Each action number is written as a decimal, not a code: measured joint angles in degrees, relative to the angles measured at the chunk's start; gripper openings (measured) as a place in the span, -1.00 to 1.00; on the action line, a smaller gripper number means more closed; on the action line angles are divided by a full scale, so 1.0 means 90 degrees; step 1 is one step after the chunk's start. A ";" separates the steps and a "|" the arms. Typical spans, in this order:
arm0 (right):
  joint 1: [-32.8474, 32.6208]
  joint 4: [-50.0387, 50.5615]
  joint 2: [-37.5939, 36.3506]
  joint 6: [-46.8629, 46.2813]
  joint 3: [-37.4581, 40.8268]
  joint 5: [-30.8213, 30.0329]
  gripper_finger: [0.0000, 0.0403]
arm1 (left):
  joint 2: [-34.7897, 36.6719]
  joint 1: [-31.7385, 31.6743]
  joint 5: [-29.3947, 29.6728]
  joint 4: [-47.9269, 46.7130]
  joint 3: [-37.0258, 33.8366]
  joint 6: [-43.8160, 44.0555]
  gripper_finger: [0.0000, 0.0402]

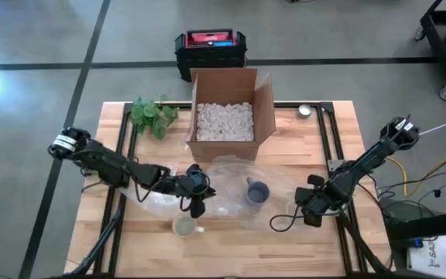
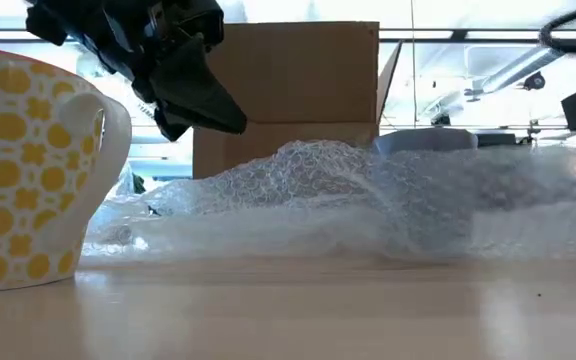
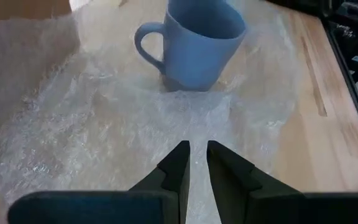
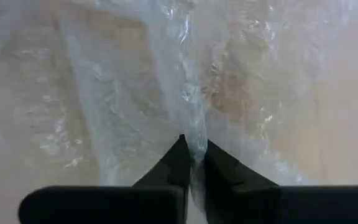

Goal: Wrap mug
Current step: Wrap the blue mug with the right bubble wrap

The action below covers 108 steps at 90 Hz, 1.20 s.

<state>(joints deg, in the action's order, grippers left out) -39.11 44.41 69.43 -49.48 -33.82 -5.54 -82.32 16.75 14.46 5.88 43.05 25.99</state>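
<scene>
Showing wood table point(image 1: 339, 132) w/ bubble wrap point(image 1: 231, 190); left gripper point(image 3: 197, 155) nearly clenched, empty; right gripper point(image 4: 192, 152) pinching wrap; yellow-dotted mug point(image 2: 28, 170) big only in low view.

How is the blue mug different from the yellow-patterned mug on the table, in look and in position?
The blue mug is plain blue; the yellow-patterned mug is white with yellow flowers and dots. The blue mug stands on the bubble wrap, while the patterned mug stands on the bare wooden table, nearer its front edge, off the wrap. Both stand upright and have one handle.
</scene>
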 joint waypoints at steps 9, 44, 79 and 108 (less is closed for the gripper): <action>0.0015 0.0016 0.0000 0.0566 -0.0384 -0.0005 -0.98 | 0.0000 0.0001 0.0000 0.0086 0.0000 -0.0003 -0.79; 0.0407 -0.0406 0.0000 0.2900 -0.2189 -0.2936 -1.00 | 0.0000 -0.0027 0.0005 0.0451 0.0000 -0.0033 -0.79; 0.1911 -0.1802 0.0611 0.4054 -0.1954 -0.2093 -1.00 | -0.0020 -0.0204 0.0017 0.0681 0.0002 -0.0035 -0.79; 0.1892 -0.1447 0.0907 0.3903 -0.1944 -0.1877 -1.00 | -0.0333 -0.0226 0.0011 -0.0050 0.0010 0.0197 -0.79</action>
<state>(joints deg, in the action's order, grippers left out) -22.09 31.39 77.60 -14.36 -51.31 -22.43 -85.32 14.72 14.56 5.43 43.13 27.76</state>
